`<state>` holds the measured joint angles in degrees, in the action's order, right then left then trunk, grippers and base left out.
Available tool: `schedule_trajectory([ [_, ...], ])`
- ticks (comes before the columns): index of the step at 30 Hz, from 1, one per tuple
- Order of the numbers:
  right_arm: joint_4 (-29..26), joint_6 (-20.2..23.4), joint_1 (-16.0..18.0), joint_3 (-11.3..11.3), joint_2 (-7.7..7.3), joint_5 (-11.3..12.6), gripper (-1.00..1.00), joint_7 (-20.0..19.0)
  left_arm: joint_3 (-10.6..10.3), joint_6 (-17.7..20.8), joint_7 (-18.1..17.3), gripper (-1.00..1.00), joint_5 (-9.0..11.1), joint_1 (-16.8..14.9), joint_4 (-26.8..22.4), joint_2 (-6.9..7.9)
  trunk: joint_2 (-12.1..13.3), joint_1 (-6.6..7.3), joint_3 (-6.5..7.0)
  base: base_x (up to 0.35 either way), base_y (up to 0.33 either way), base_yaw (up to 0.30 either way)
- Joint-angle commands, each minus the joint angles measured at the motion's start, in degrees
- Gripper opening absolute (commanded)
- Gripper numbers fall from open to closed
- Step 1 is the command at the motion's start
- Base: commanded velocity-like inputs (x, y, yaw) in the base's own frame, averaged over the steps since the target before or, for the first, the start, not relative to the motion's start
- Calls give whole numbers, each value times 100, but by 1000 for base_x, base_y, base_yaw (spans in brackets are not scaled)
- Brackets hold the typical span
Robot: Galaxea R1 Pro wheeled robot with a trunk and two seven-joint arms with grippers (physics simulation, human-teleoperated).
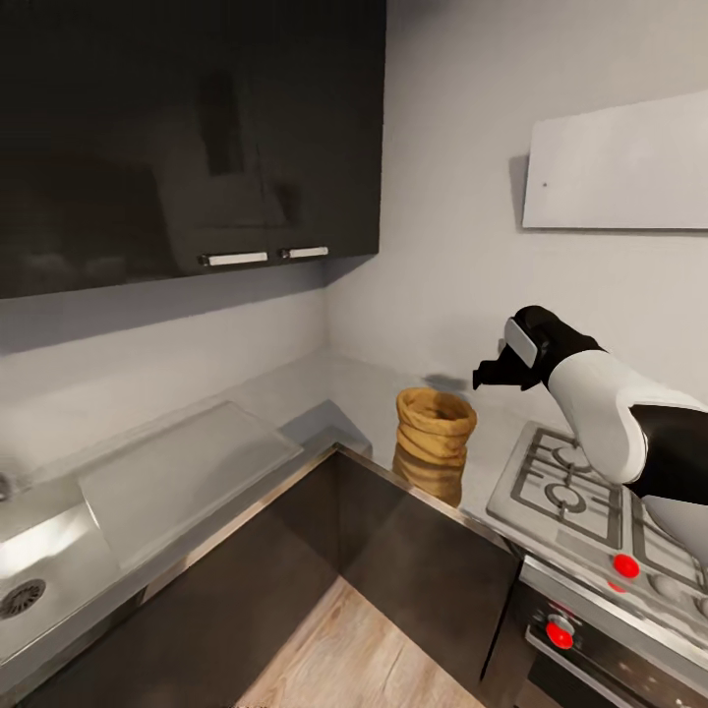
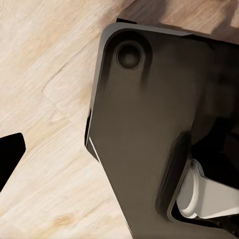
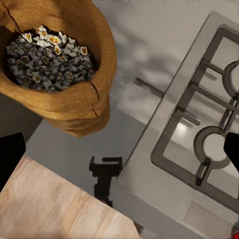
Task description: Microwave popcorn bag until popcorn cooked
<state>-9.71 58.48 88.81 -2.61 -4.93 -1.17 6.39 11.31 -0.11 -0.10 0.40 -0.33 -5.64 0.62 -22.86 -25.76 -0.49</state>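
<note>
The popcorn bag (image 1: 435, 425) stands upright on the counter (image 1: 295, 398), beside the gas hob (image 1: 580, 492), its long axis vertical and its mouth open. My right end effector (image 1: 489, 376) hovers just above the bag, toward the hob side, fingers spread and holding nothing. The right arm is nearer. The left end effector's state cannot be determined. Kernels (image 3: 47, 62) inside appear mostly dark.

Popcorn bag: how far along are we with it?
Early. The popcorn bag stands ungrasped on the countertop beside the hob, its popcorn mostly dark. The right gripper hovers above it, jaws open. Grasping, loading and heating all remain.
</note>
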Motion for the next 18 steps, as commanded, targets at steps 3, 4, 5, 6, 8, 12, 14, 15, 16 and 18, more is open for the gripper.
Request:
schedule_trajectory([
  [3,-5,23,-2,-29,1,-6,100,21,20,-6,0,100,4,-3,2,-2,-6,-2,-5,0,0,54],
  [4,-5,23,-3,-29,1,-6,100,21,20,-3,0,100,4,-3,2,-2,-6,-2,-5,0,0,16],
  [5,-5,23,-2,-29,1,-6,100,21,20,-8,0,100,4,-3,2,-1,-6,-2,-5,0,0,8],
  [6,-5,23,-3,-29,1,-6,100,21,20,-11,0,100,4,-3,2,-1,-6,-2,-5,0,0,5],
  [8,-5,23,-1,-29,1,-6,100,21,20,-16,1,100,4,-3,2,-1,-6,-2,-5,7,0,3],
  [12,-5,23,-3,-29,1,-6,100,21,20,-16,1,100,4,-3,2,0,-6,-2,-5,210,0,1],
  [14,-5,23,0,-29,1,-6,100,21,20,-16,1,100,4,-3,2,0,-6,-2,-5,319,0,0],
  [15,-5,23,0,-29,1,-6,100,21,20,-16,1,100,4,-3,2,0,-6,-2,-5,330,0,0],
  [16,-2,27,-1,-29,1,-6,100,21,20,-16,1,100,4,-3,2,0,-6,-2,-5,334,0,0],
  [18,146,27,-1,-29,1,-6,100,21,20,-16,1,100,4,-3,2,0,-6,-2,-5,331,0,0],
])
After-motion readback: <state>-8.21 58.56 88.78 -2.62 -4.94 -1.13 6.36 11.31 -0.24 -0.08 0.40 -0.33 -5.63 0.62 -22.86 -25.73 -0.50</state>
